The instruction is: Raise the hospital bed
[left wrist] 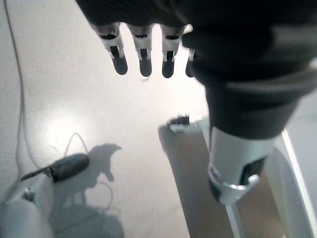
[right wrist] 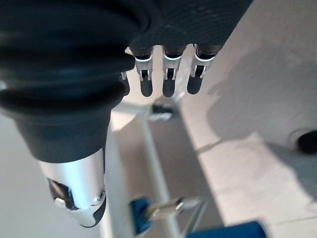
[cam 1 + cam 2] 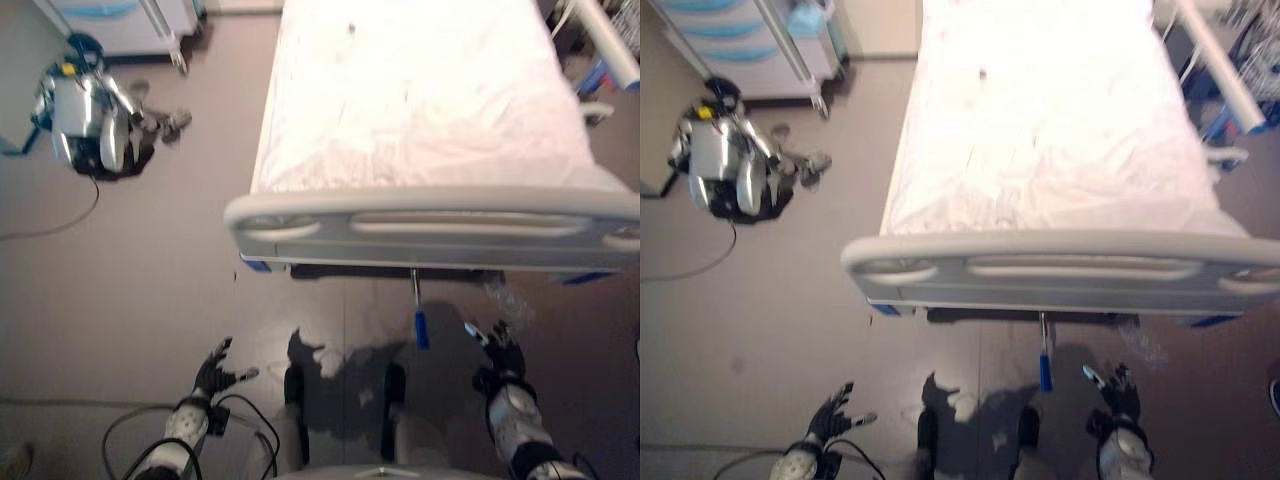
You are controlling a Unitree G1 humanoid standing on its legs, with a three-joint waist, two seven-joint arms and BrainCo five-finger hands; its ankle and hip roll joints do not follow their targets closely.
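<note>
At 12 o'clock, white-sheeted hospital bed with grey plastic footboard (image 3: 440, 228) is lying lengthwise away from robot. Blue-handled metal crank (image 3: 419, 318) is hanging below footboard, at 10 o'clock of right hand (image 3: 500, 352), the nearer one; left hand (image 3: 215, 372) well apart. Both are hanging with fingers relaxed, holding nothing.

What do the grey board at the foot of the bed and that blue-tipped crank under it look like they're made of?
The grey footboard looks like moulded plastic: smooth, matte, with rounded edges and cut-out grip slots. The crank handle seems to be a thin metal rod, pale and slightly shiny, ending in a blue grip, probably plastic or rubber. The white bed cover looks like creased cloth.
</note>
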